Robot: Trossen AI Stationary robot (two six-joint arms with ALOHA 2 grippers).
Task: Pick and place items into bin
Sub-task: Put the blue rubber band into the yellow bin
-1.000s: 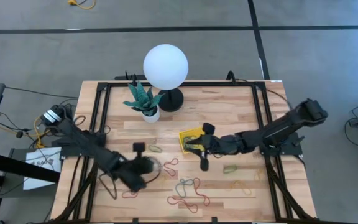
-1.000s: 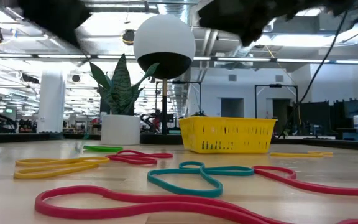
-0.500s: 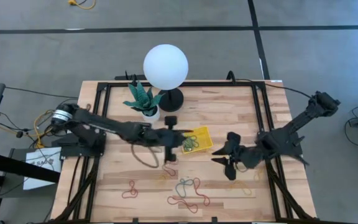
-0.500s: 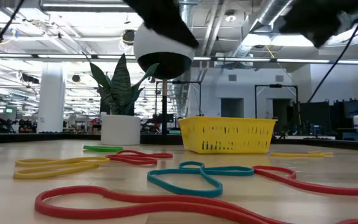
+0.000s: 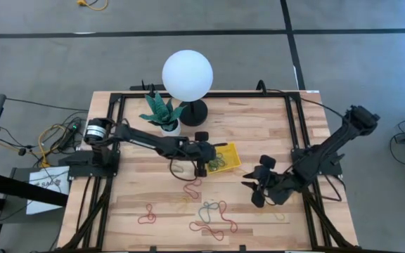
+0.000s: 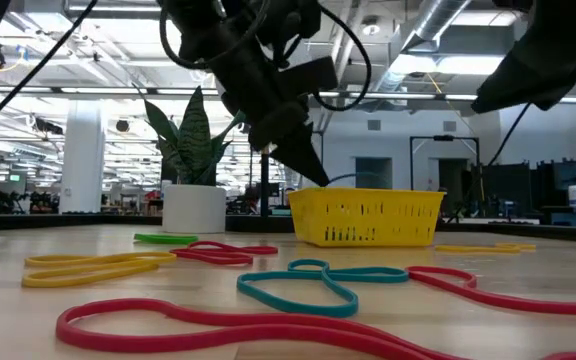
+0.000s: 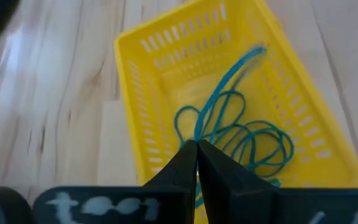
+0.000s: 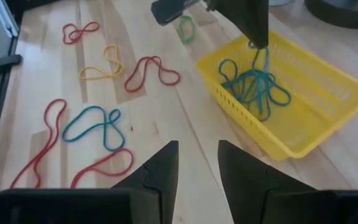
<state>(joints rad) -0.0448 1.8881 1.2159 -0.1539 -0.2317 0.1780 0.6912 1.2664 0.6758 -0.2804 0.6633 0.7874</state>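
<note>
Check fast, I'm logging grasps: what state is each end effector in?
Left end effector: closed on a thin teal rubber-band loop over the small yellow plastic bin.
Right end effector: open, empty.

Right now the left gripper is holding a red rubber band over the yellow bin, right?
Not quite. The left gripper is shut on a teal rubber band, not a red one. The left wrist view shows it hanging into the yellow bin. The rest is right.
</note>
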